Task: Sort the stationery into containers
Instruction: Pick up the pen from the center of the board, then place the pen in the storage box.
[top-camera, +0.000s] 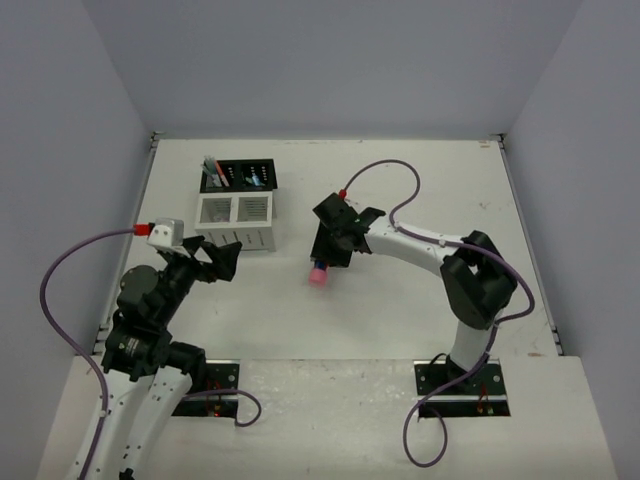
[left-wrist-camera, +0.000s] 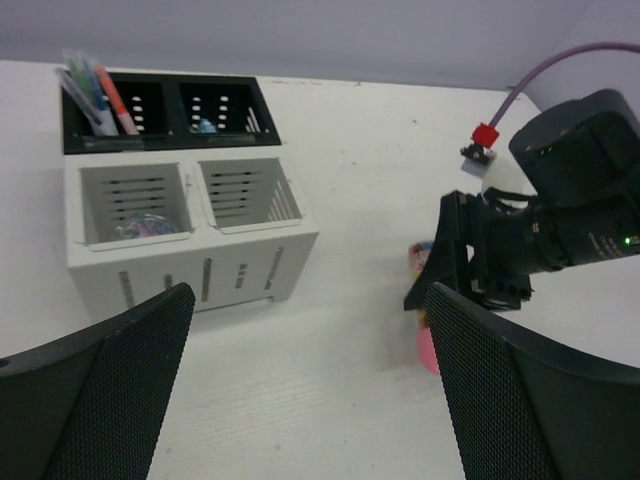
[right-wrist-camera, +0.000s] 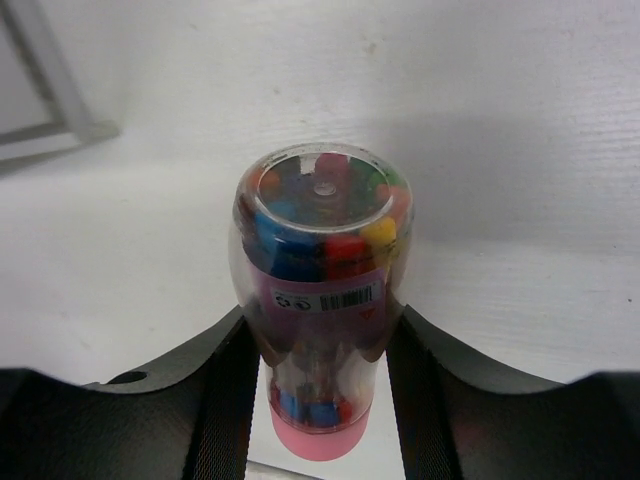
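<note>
Since the right hand has its fingers pressed against both sides of the pink-capped tube, the step in hand looks like the pick-up of that tube, with the carry to the organiser to come. The tube is clear-walled and packed with coloured pieces. It lies about mid-bench, to the right of the organiser and well apart from it. The left hand hangs with its fingers spread wide, holding nothing, just near of the white slatted box.

The next move, as I judge it, is to lift the tube, swing it left, and let go once the left hand grips it. The tube looks too stout for the pen slots, so a compartment of the white box seems the likelier home. The left hand sits close to the box's near side, so an approach from the right would bring the two hands together.

Whether the tube rests on the bench or is lifted off it, I cannot tell. From above only its pink end shows under the right hand. Pens stand in the far-left slot of the black rack. A small blue thing in the next slot and a pale, colourful heap in the box's left compartment are too small to name.
</note>
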